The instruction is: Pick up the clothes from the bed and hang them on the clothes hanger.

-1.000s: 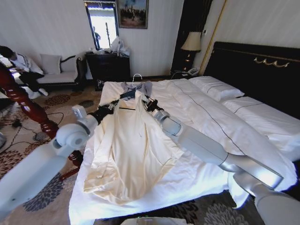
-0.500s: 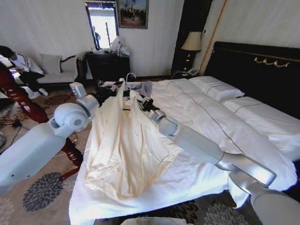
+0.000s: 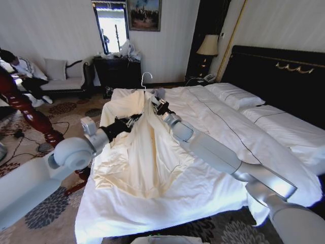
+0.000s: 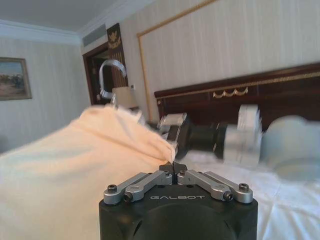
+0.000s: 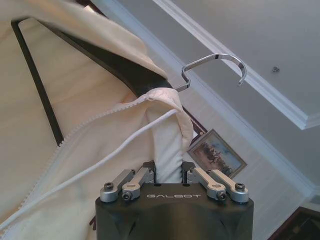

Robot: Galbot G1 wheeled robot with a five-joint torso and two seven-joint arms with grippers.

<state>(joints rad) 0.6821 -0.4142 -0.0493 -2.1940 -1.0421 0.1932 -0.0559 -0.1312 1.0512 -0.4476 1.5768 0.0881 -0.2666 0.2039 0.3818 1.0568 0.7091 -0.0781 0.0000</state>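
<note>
Over the white bed (image 3: 213, 193), my right gripper (image 3: 158, 105) pinches the cream clothes (image 3: 144, 152) at the collar so it stays draped on the clothes hanger (image 5: 215, 62), while my left gripper (image 3: 133, 120), fingers closed, lifts one fold.

"GALBOT" marks left gripper (image 4: 173, 165) and right gripper (image 5: 167, 169).

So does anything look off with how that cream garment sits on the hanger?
Yes. The clothes cover one arm of the clothes hanger, but its collar bunches at the hook, pinched in the right gripper; the hem sprawls rumpled on the bed.
</note>
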